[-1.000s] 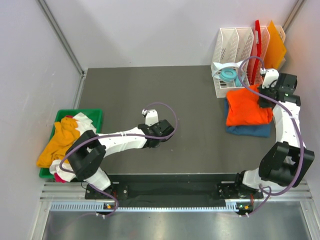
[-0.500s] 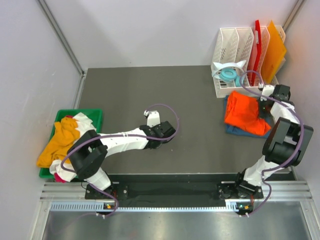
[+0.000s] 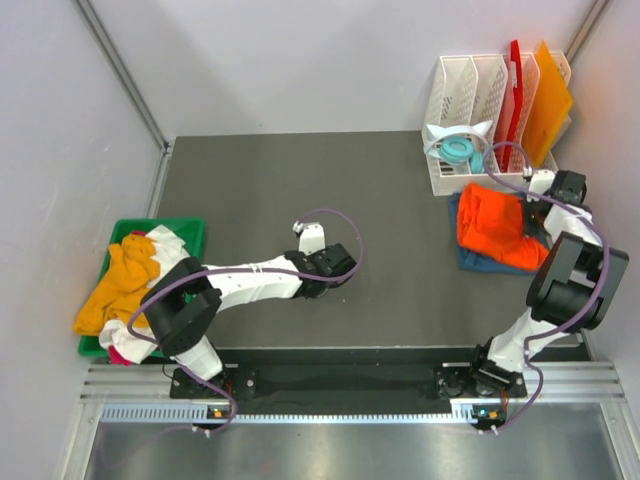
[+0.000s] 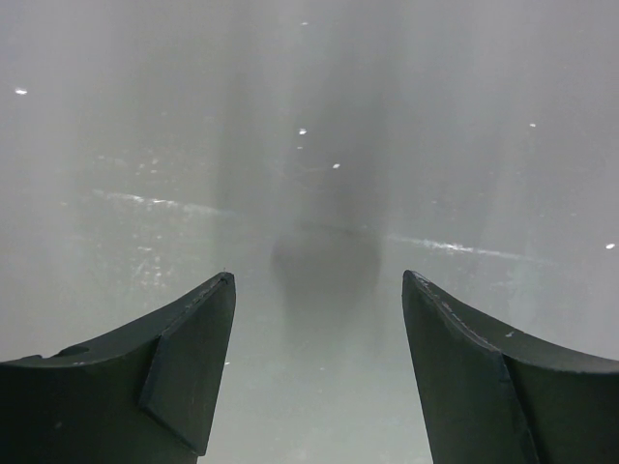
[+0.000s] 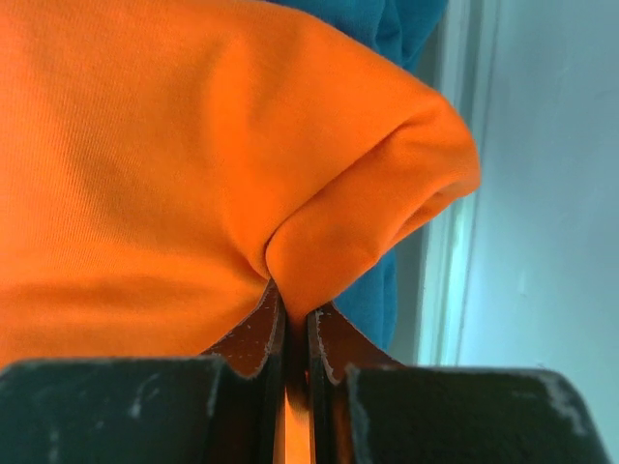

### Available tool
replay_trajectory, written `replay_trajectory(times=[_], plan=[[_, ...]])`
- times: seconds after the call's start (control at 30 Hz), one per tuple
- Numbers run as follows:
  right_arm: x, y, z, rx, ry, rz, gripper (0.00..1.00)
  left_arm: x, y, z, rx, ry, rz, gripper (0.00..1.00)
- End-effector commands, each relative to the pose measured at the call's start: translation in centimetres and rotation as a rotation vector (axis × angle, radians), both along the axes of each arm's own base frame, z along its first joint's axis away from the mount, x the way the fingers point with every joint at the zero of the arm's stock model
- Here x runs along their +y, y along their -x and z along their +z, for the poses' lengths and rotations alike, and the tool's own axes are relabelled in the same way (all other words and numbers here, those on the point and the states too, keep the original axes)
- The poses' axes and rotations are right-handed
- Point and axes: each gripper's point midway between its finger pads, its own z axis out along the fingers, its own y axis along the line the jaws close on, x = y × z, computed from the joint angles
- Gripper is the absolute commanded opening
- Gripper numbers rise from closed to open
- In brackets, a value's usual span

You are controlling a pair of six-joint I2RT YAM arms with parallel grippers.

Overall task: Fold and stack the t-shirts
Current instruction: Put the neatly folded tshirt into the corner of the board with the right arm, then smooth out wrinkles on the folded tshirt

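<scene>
- Two t-shirts lie in a pile at the right side of the top view. The bright orange t-shirt (image 3: 490, 215) sits on top of the dark teal-blue t-shirt (image 3: 482, 262), just below the white rack (image 3: 455, 90).
- The right claw (image 5: 290, 311) is pinched tight on a fold of orange cloth at that shirt's right edge. The top shirt is bunched up there, so it is likely not laid flat yet.
- The left claw (image 4: 319, 290) is wide open and holds nothing. It hangs over the bare dark table (image 3: 260, 180) near the middle of the top view.
- More shirts wait in the green bin (image 3: 190, 228) at the left. A yellow-orange t-shirt (image 3: 120, 285) spills over the side, and a white t-shirt (image 3: 168, 242) lies beside it. A bit of red shows under them, but it is too small to say what it is.
- The job looks partly done. Two shirts are stacked, and the ones in the bin are not yet folded.
</scene>
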Motion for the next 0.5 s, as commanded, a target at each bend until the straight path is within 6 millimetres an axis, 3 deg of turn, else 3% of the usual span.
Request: replay_trajectory(times=[0.0,0.1,0.27,0.37,0.47], plan=[[-2.2,-2.1,8.5,-0.198,0.145,0.027,0.0,-1.6,-0.7,1.1,-0.028,0.027,-0.008,0.74],[-2.2,-1.8,10.0,-0.221,0.168,0.036,0.0,-2.1,-0.8,1.0,-0.027,0.028,-0.013,0.74],[-2.4,-1.5,10.6,-0.233,0.164,0.029,0.0,-2.8,-0.9,0.9,-0.024,0.024,-0.028,0.74],[-2.7,-1.3,10.0,-0.215,0.166,0.022,0.0,-3.0,-0.8,1.1,-0.029,0.024,-0.035,0.74],[-3.3,-1.1,7.9,-0.169,0.143,0.005,0.0,-2.9,-0.7,1.0,-0.027,0.017,-0.036,0.74]])
